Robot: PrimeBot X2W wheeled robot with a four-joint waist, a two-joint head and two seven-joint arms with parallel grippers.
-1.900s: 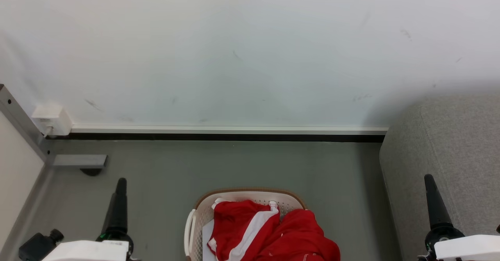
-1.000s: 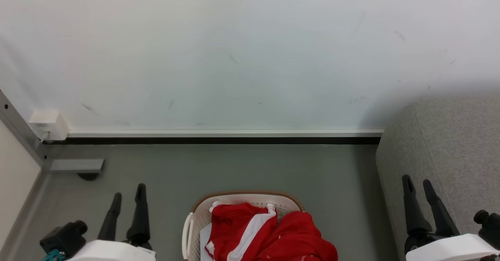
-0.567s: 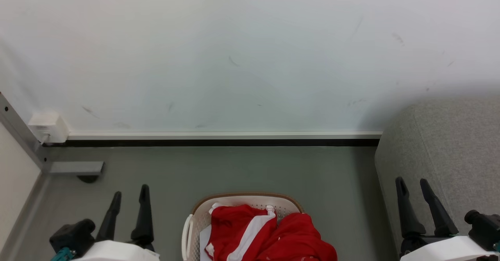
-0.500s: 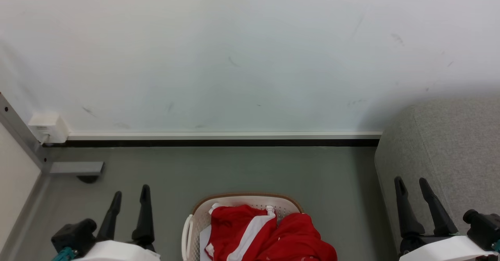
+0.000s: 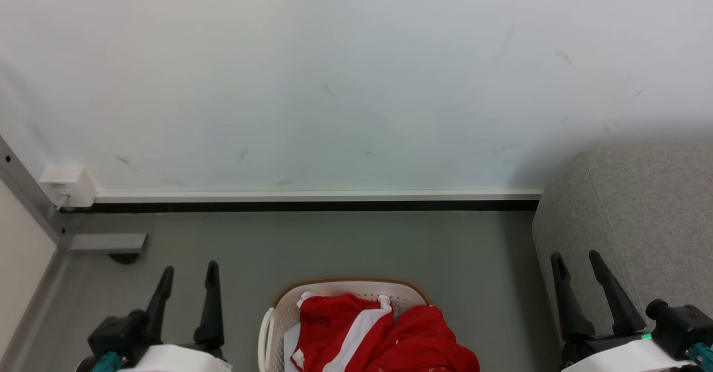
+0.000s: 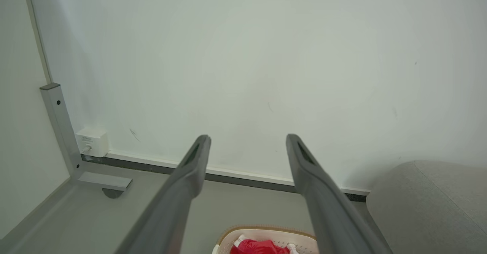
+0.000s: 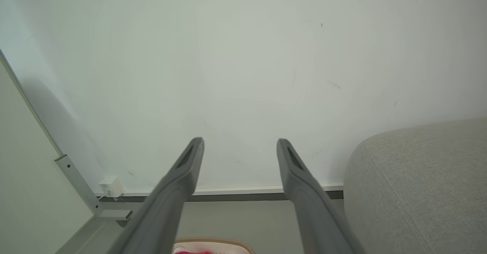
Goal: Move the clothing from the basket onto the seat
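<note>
1. The basket [image 5: 277,315] stands on the grey floor [image 5: 334,241], clear of the wall's [image 5: 345,82] skirting and near the end of the seat [image 5: 640,221]. It is cream-white with perforated sides, a brown rim and a side handle.
2. The clothing [image 5: 390,336] lies inside the basket. It is a heap of shiny red fabric with a broad white band across it, and two small white trimmed ends rest against the far wall of the basket.
3. A flat white sheet [image 5: 290,339] shows under the red fabric at the basket's left inner side.
4. The seat is light grey upholstery with a rounded corner. It stands against the wall at the floor's right edge, with no clothing on the part in view.
5. The left gripper [image 5: 189,269] hovers above the floor just left of the basket. Its fingers are spread apart and hold nothing. The left wrist view shows the same gap between its fingers [image 6: 190,170], with the basket [image 6: 266,230] and a bit of red cloth [image 6: 258,247] below.
6. The right gripper [image 5: 575,257] hangs in front of the seat's near side, right of the basket. Its fingers are parted and empty. The right wrist view shows the basket rim [image 7: 213,242] at the bottom edge.
</note>
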